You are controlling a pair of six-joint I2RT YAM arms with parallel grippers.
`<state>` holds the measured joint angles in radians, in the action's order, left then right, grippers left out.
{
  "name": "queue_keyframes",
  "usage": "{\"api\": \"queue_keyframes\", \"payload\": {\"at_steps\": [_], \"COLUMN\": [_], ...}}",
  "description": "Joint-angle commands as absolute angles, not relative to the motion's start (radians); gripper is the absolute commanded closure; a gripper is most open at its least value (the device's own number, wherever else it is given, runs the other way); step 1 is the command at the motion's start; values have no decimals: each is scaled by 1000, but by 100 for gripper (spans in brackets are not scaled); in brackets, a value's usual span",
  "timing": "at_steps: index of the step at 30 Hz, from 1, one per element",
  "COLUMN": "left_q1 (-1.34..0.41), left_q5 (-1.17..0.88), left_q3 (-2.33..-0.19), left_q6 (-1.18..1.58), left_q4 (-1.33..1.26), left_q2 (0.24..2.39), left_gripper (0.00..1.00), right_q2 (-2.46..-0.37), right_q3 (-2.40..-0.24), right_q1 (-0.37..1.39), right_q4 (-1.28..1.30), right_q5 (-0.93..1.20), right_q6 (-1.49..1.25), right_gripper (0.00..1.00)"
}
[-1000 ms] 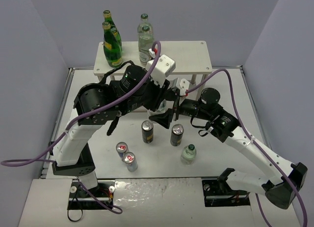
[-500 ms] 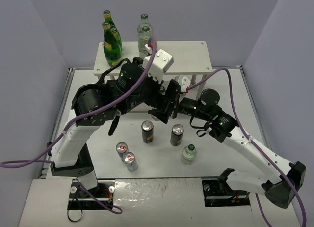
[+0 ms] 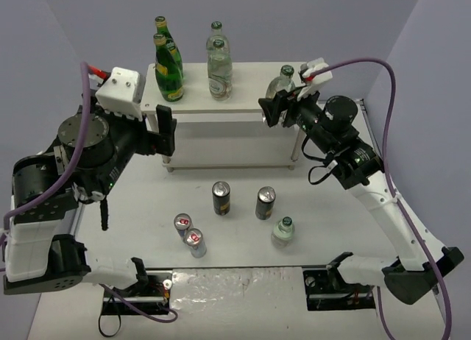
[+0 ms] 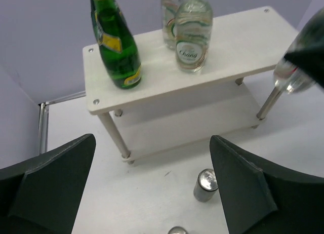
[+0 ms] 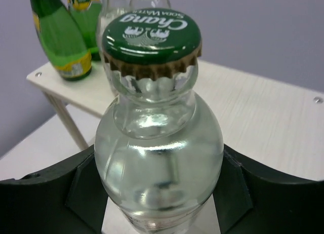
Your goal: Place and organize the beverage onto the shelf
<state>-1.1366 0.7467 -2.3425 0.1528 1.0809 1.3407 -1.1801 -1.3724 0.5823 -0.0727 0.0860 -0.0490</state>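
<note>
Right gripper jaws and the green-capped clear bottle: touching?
Touching. Right wrist view: the right gripper has its jaws pressed against both sides of the clear bottle, no gap.

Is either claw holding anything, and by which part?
The right gripper holds a clear green-capped bottle by its body, below the neck. The left gripper holds nothing.

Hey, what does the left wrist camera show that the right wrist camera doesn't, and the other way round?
Only the left wrist view: the shelf's lower tier, cans on the table, and the open, empty left gripper. Only the right wrist view: the green cap of the clear bottle clamped in the right gripper. Both: the shelf's top board, with dark-green bottles and clear bottles standing on it.
</note>
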Motion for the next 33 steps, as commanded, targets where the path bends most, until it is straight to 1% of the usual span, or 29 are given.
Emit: {"api": "queue_keyframes", "payload": {"at_steps": [1,2,3,6,7,11,14,21,30,33], "left_q1": [-1131,-1131,-1129,-1129,-1127,-1127,-1127,-1127,-1127,-1126], "left_q5": [805,801,796,767,744,736,738,712,687,684], "left_q3": [-2182,-2134,-2032,-1903,-1841,-1740,-1665,-1549,-1490,-1479], "left_q6": [170,178,189,209,213,224,230,258,276,279], "left_q4": [1060,1057,1036,979,968,953,934,914,907,904], "left_q2": [1273,1226,1201,1099,1076,985,960,937,927,917], "left_gripper": [6,6,6,6,6,6,6,6,6,6], "right_q2": [-1253,-1285,-1357,-1458,-1515,-1607,-1649,-1715,-1833,-1851], "right_q3": [-1580,-1642,-1672,-1765,-1788,-1870,-1893,-1833,-1940,-1963], "right_q1": [555,542,504,422,414,397,374,316,276,272], "right_q4": [-180,-170,-164,-170,-176,-207,-224,-319,-272,-250], "right_q5": [40,64,86,194,201,247,270,336,365,391], "right_q6": [23,32,37,34,40,61,55,9,12,12], "right_gripper": [100,100,100,100,100,100,100,100,100,96]}}
